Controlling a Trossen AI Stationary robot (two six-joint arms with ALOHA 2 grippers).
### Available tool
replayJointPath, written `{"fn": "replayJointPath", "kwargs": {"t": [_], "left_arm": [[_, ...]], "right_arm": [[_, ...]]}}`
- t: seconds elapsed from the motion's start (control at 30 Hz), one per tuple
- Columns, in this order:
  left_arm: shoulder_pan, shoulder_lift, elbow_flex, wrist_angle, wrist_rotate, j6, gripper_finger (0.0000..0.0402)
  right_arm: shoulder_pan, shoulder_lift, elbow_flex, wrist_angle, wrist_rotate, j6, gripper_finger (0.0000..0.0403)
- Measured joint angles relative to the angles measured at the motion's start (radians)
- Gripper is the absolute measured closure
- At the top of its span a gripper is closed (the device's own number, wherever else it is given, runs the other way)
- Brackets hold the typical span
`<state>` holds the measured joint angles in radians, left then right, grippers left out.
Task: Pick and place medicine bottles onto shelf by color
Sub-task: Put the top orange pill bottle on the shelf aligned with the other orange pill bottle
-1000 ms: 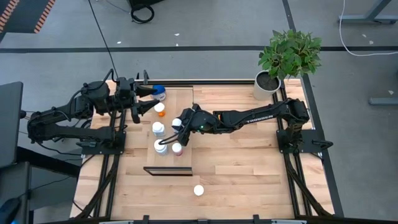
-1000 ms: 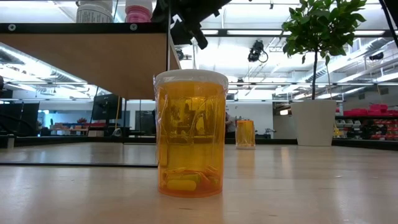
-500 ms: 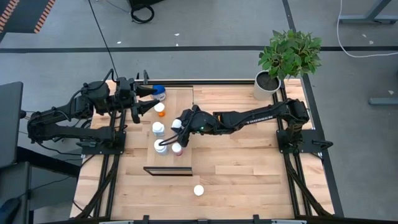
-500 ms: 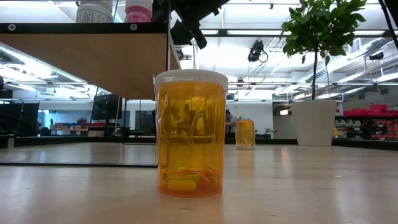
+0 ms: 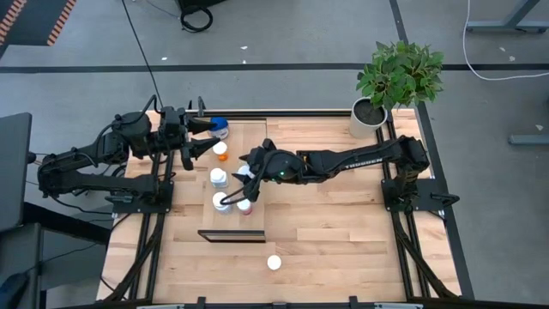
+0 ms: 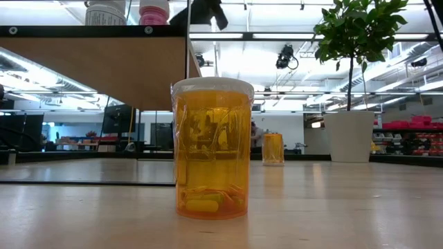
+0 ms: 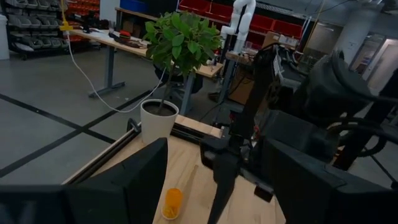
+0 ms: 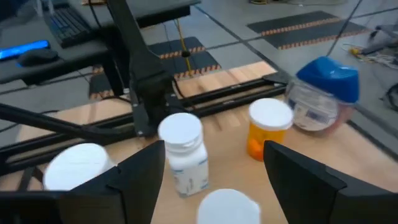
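Logging left to right.

Noting left gripper [image 5: 204, 137] at the far end of the shelf [image 5: 253, 137], fingers spread, clasping nothing. Seeing blue-capped bottle [image 5: 220, 127] just beside one of those fingers; looking tilted in the right wrist view, cannot confirm. Marking orange bottle [image 5: 220, 149] just past the other finger, upright.

Noting right gripper [image 5: 238, 194] low over the shelf's middle, fingers parted wide, gripping nothing visible. Finding a white bottle [image 5: 222, 203] by one fingertip and the pink bottle [image 5: 244, 206] away from both; a second white bottle [image 5: 219, 177] standing just ahead of the fingers. All three standing with long axes vertical, white caps pointing up.

Judging the risk:
- clipping a cap while lifting out, since the bottles are crowding the right gripper; toppling one likely meaning rolling off the shelf edge.
- nudging the pink bottle into the white one, spoiling the colour grouping.

Leaving two orange bottles [image 6: 211, 149] on the tabletop, well apart from both sets of fingers, standing, the near one cap up.
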<state>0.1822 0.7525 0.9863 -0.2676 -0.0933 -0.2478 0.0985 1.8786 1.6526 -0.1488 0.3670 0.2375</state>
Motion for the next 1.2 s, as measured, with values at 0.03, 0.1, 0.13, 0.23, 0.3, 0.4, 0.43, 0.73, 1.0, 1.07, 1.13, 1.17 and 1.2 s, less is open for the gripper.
{"fn": "replayJointPath", "kwargs": {"t": [0.03, 0.1, 0.13, 0.23, 0.3, 0.4, 0.43, 0.73, 1.0, 1.07, 1.13, 1.17, 1.2], "left_arm": [[0.000, 0.000, 0.000, 0.000, 0.000, 0.000, 0.0134], [0.000, 0.000, 0.000, 0.000, 0.000, 0.000, 0.0134], [0.000, 0.000, 0.000, 0.000, 0.000, -0.002, 0.0134], [0.000, 0.000, 0.000, 0.000, 0.000, -0.003, 0.0134], [0.000, 0.000, 0.000, 0.000, 0.000, -0.003, 0.0134], [0.000, 0.000, 0.000, 0.000, 0.000, -0.003, 0.0134], [0.000, 0.000, 0.000, 0.000, 0.000, -0.003, 0.0134], [0.000, 0.000, 0.000, 0.000, 0.000, -0.003, 0.0134], [0.000, 0.000, 0.000, -0.004, 0.000, -0.003, 0.0134], [0.000, 0.000, 0.000, -0.018, 0.000, -0.003, 0.0134], [0.000, 0.000, 0.000, -0.032, 0.000, -0.003, 0.0134], [0.000, 0.000, 0.000, -0.040, 0.000, -0.003, 0.0134], [0.000, 0.000, 0.000, -0.050, 0.000, -0.004, 0.0134]], "right_arm": [[-0.003, 0.000, 0.009, -0.015, 0.008, -0.004, 0.0124], [-0.005, 0.000, 0.025, -0.046, 0.014, -0.010, 0.0124], [-0.006, 0.000, 0.036, -0.058, 0.015, -0.014, 0.0124], [-0.005, 0.000, 0.087, -0.104, 0.014, -0.018, 0.0124], [0.001, 0.000, 0.129, -0.178, 0.001, 0.007, 0.0124], [0.010, 0.001, 0.235, -0.381, -0.006, 0.098, 0.0125], [0.010, 0.000, 0.273, -0.448, -0.006, 0.135, 0.0125], [0.000, -0.003, 0.469, -1.085, 0.044, 0.466, 0.0125], [-0.133, 0.000, 0.290, -1.177, -0.081, 0.600, 0.0125], [-0.178, -0.001, 0.222, -1.126, -0.147, 0.620, 0.0125], [-0.222, 0.002, 0.154, -1.092, -0.211, 0.642, 0.0125], [-0.242, 0.002, 0.124, -1.069, -0.238, 0.650, 0.0125], [-0.263, 0.001, 0.091, -1.043, -0.268, 0.657, 0.0125]]}}
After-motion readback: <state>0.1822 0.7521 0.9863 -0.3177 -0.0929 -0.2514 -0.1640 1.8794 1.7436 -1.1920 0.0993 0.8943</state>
